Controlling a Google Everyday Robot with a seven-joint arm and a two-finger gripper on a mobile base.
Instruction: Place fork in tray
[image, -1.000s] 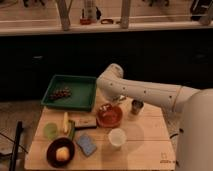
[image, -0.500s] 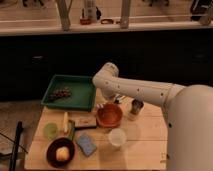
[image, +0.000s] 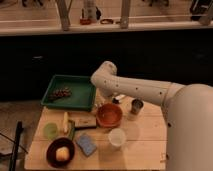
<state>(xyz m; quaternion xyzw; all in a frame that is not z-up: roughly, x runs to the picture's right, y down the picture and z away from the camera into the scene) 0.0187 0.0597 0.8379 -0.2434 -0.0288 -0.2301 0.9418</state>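
The dark-green tray (image: 80, 97) sits at the back left of the wooden table, with a bunch of dark grapes (image: 61, 93) in it. My white arm reaches in from the right, and its elbow (image: 104, 76) hangs over the tray's right edge. My gripper (image: 115, 99) is low behind the forearm, just beyond the orange bowl (image: 109, 115) and right of the tray. A small pale object shows at the gripper, but I cannot tell what it is. The fork is not visible as a separate thing.
A metal cup (image: 136, 106) stands right of the orange bowl. A white cup (image: 116, 137), a blue sponge (image: 87, 144), a dark bowl with a yellow fruit (image: 61, 152), a green cup (image: 50, 131) and a banana (image: 65, 122) fill the front. A black pole (image: 15, 145) stands at the left.
My arm has swung left, so the elbow now sits closer to the tray's right edge. The gripper has moved left behind the orange bowl.
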